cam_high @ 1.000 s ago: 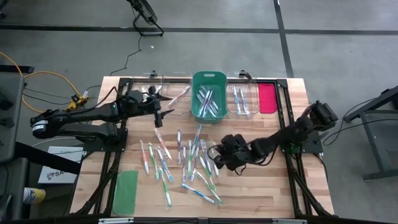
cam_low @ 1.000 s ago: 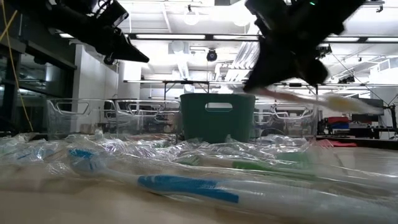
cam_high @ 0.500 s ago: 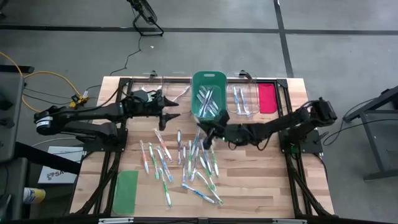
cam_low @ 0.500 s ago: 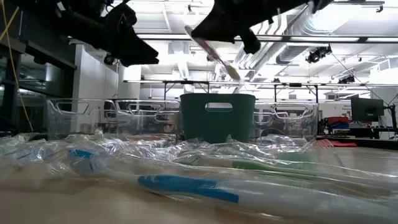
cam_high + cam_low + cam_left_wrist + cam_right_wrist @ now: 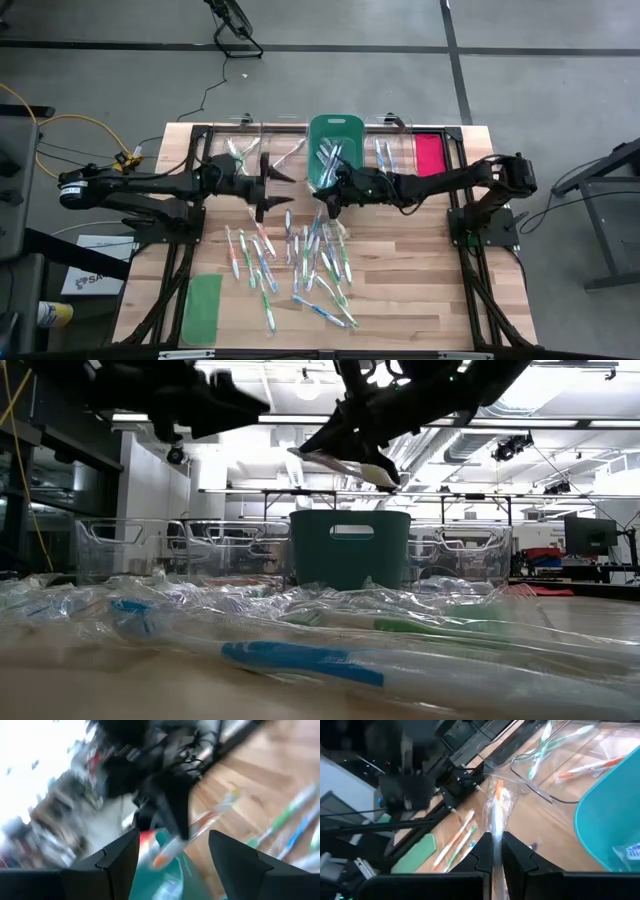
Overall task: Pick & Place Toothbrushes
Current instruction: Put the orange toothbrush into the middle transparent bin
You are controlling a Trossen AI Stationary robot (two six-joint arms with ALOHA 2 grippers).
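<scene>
The toothbrush (image 5: 497,815) with the orange end is pinched in your right claw (image 5: 326,193), shut tight on it; its long axis points straight ahead of the fingers. The green bin (image 5: 335,128) lies just beside this claw. The left claw (image 5: 272,187) waits part open, empty, nearby.

Loose toothbrushes (image 5: 300,255) crowd mid-table; the green bin (image 5: 335,150) blocks the far edge centre.
</scene>
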